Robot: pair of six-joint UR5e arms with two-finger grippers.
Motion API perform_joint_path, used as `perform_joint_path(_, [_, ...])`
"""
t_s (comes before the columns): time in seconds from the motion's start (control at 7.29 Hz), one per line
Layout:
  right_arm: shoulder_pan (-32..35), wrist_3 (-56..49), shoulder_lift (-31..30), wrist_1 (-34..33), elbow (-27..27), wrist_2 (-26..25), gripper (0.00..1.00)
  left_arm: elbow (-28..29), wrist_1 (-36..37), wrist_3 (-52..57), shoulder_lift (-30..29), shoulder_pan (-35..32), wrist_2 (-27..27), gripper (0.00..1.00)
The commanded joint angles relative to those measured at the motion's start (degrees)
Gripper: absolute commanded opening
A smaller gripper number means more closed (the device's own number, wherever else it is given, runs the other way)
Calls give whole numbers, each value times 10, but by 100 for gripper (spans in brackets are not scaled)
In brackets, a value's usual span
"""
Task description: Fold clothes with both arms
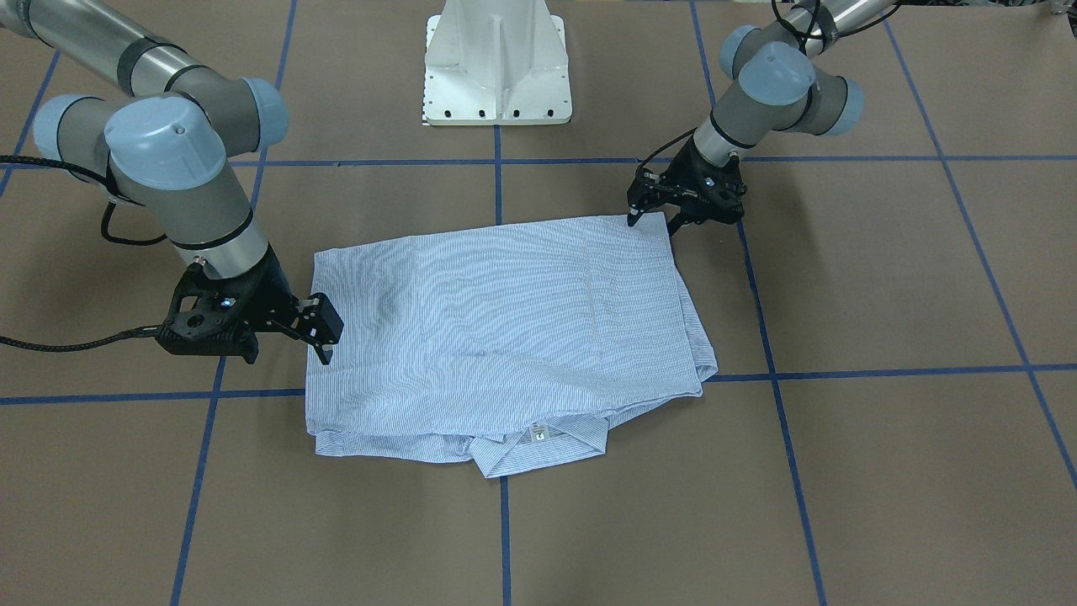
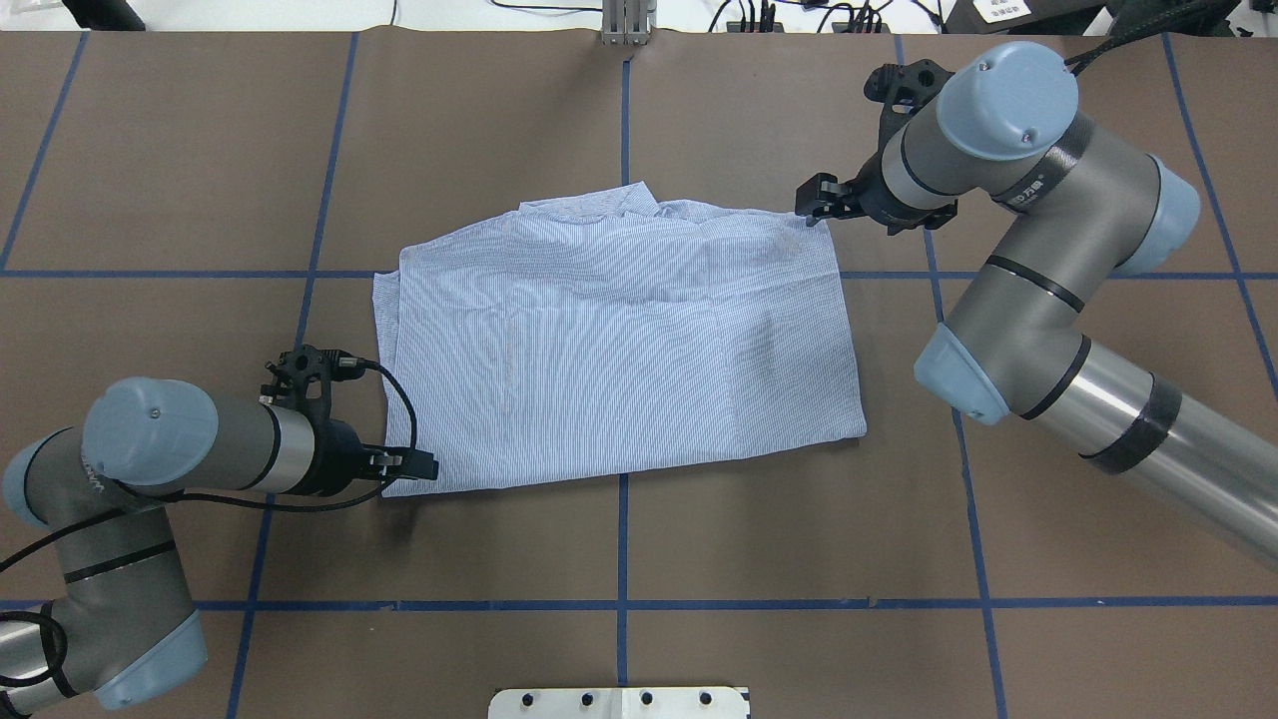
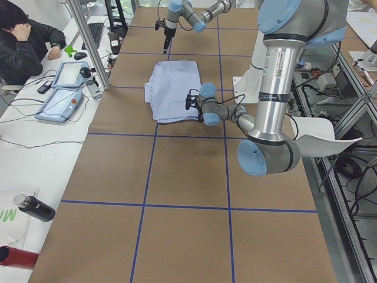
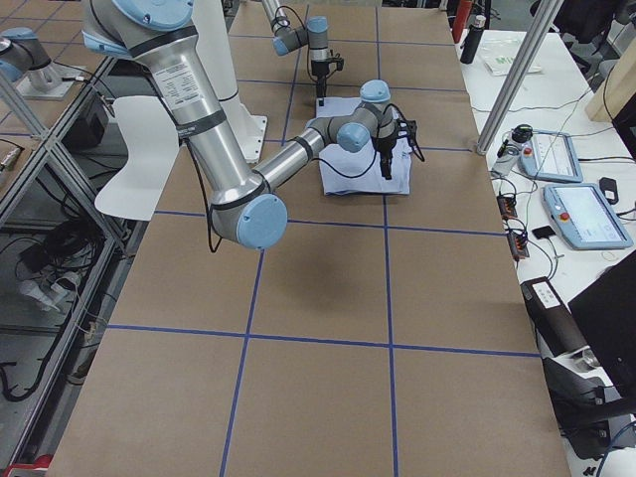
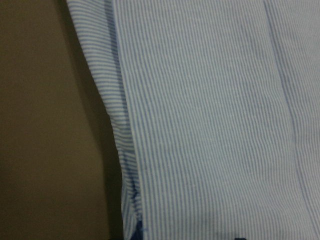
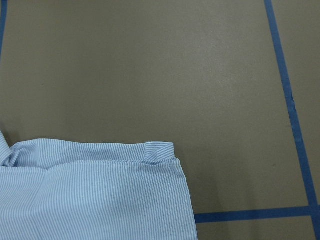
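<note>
The light blue striped shirt (image 1: 505, 320) lies folded into a rough rectangle in the middle of the brown table (image 2: 619, 340), collar and white neck label (image 1: 538, 433) on the side away from the robot. My left gripper (image 1: 653, 222) sits low at the shirt's near corner (image 2: 411, 465), its jaws apart, straddling the corner. The left wrist view shows the cloth (image 5: 210, 120) close up and some of the table. My right gripper (image 1: 323, 337) hovers by the shirt's far corner on the right arm's side (image 2: 814, 205), jaws apart and empty. The right wrist view shows that corner (image 6: 160, 152) lying flat.
The white pedestal base (image 1: 496, 67) stands behind the shirt on the robot's side. Blue tape lines (image 2: 624, 519) cross the table. An operator (image 3: 23, 41), teach pendants (image 3: 62, 100) and a bottle (image 3: 35, 207) are on the side bench.
</note>
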Motion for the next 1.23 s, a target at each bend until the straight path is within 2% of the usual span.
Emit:
perform_joint_path(0.0, [0, 1, 0, 0, 0, 0, 100, -8, 0, -16, 0, 1, -3, 15])
perform_joint_path(0.14, [0, 1, 0, 0, 0, 0, 100, -16, 4, -23, 1, 1, -3, 0])
perform_joint_path(0.41, [0, 1, 0, 0, -1, -1, 100, -58, 28, -21, 35, 1, -3, 0])
perform_joint_path(0.55, [-1, 1, -1, 0, -1, -1, 100, -92, 66, -13, 57, 1, -4, 0])
perform_joint_path(0.69, [-1, 1, -1, 0, -2, -1, 100, -103, 134, 2, 51, -4, -4, 0])
perform_joint_path(0.82, [-2, 1, -1, 0, -3, -1, 100, -97, 180, 46, 39, -18, 0, 0])
perform_joint_path(0.96, [-3, 1, -1, 0, -3, -2, 100, -72, 188, 111, 27, -70, 1, 0])
perform_joint_path(1.1, [-3, 3, 0, 0, -3, -2, 100, -19, 189, 178, -2, -125, 0, 0])
